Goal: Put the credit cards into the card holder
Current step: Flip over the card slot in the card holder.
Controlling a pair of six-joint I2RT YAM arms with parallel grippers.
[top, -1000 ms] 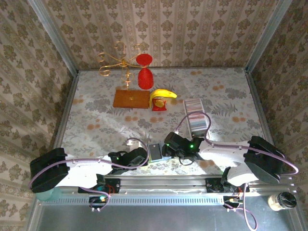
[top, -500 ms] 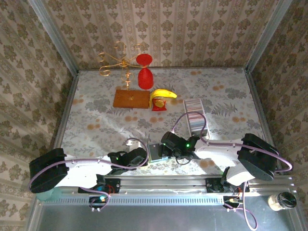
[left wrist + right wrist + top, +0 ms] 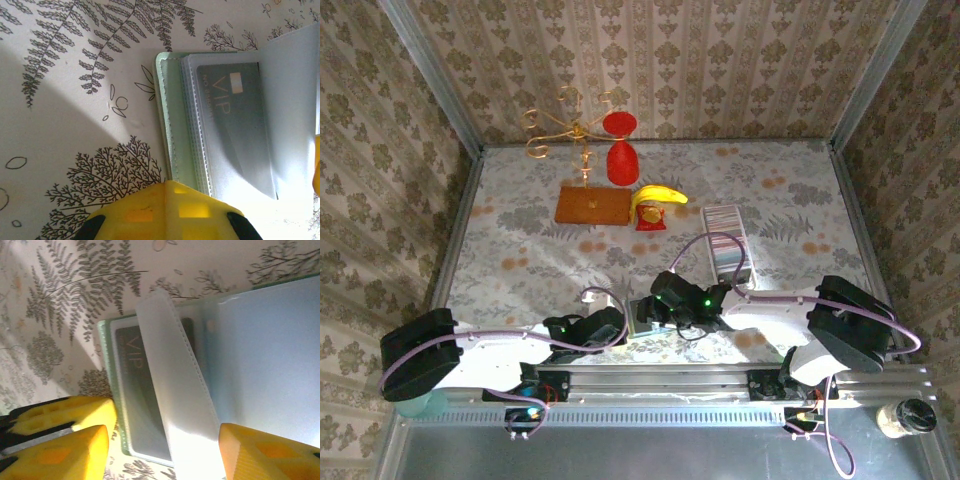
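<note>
My left jaws: together, tips at the edge of the open card holder (image 3: 167,125) on the bench (image 3: 75,125) | My right jaws: apart, a clear sleeve (image 3: 175,390) standing between them | VIP card (image 3: 235,130): inside the holder, under its sleeves.

Desk (image 3: 520,250) has a pale fern-and-flower print cover. On it: brown rectangular wooden board (image 3: 592,206) back left, red goblet-shaped vase (image 3: 621,160) behind it, small red packet (image 3: 648,218) just beside the board, long clear plastic tray (image 3: 740,270) right of centre, pale green folding card holder (image 3: 167,130) lying open at the near edge.
</note>
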